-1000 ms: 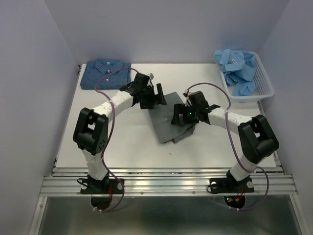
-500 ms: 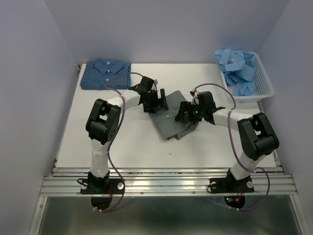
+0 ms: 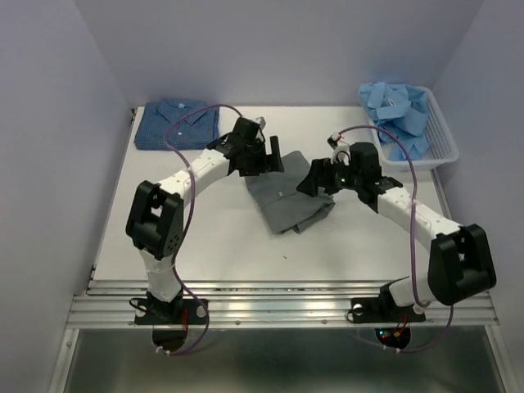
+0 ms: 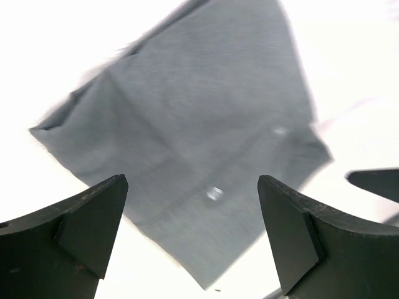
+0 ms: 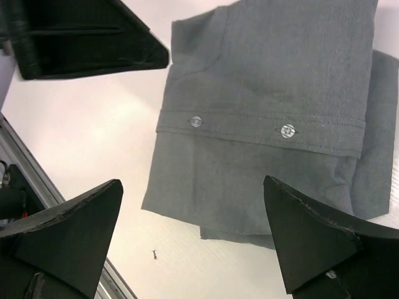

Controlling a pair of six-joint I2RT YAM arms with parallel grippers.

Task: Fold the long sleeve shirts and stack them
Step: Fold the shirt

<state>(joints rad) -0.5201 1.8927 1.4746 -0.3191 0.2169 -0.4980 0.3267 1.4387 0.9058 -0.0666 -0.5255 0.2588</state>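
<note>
A plain grey long sleeve shirt point(image 3: 286, 203) lies folded in the middle of the table, button placket up. My left gripper point(image 3: 275, 160) hovers open over its far part, and the cloth point(image 4: 187, 124) shows between its fingers, untouched. Open as well, my right gripper point(image 3: 314, 178) hangs above the shirt's right side, with the buttons and folded hem point(image 5: 262, 149) below it. Neither gripper holds anything. A dark blue patterned shirt point(image 3: 176, 124) lies folded at the back left corner. Light blue shirts point(image 3: 399, 115) are heaped in the basket.
The white slatted basket point(image 3: 443, 139) stands at the back right corner, close to my right arm. My left gripper's dark body point(image 5: 81, 37) shows at the top left of the right wrist view. A tiny dark speck point(image 3: 284, 256) lies on the table in front of the grey shirt.
The right gripper has risen off the grey shirt and drawn back slightly toward the far side. The right arm has stretched out to the right. The shirt stays folded on the table.
</note>
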